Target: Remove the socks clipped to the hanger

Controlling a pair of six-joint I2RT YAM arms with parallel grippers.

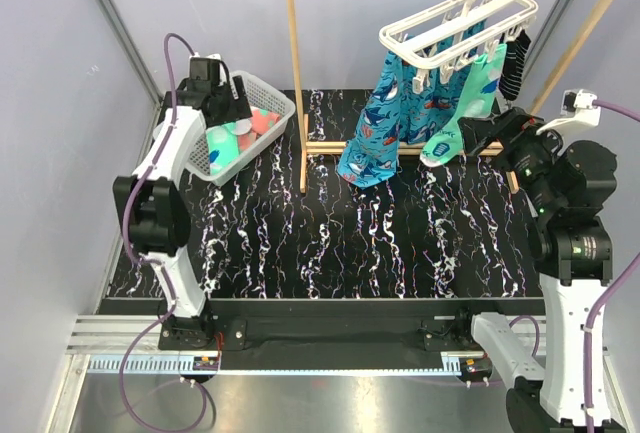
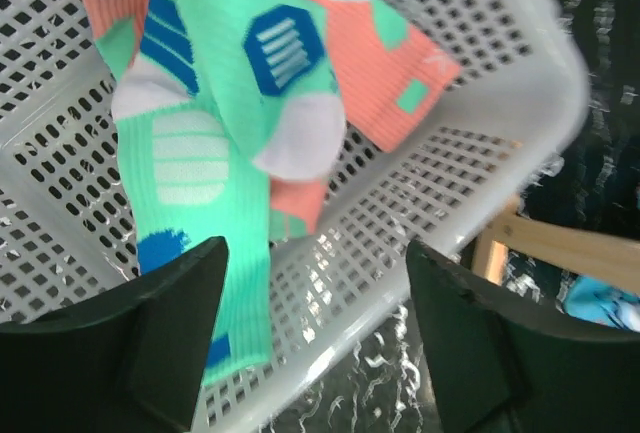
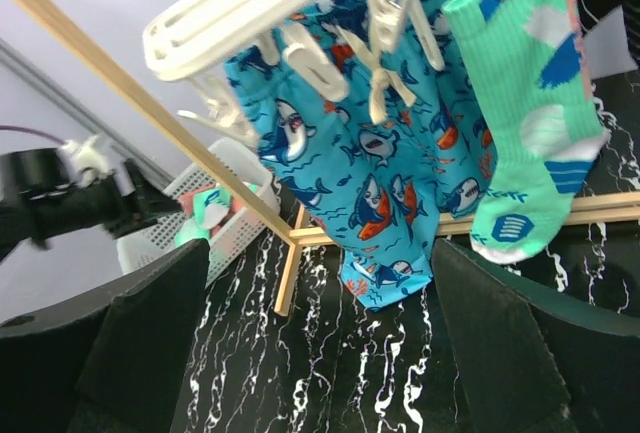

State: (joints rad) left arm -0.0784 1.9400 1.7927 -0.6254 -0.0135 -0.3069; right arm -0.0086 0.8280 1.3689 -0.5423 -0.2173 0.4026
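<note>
One striped sock (image 1: 516, 65), small and indistinct

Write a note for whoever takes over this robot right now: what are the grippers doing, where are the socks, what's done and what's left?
Left gripper: open, empty, over the basket.
Right gripper: open, empty, facing the hanger.
Done: a loose teal sock and a coral sock lie in the basket.
Left: a clipped teal sock and a striped sock hang from the hanger, beside the shark cloth.
</note>
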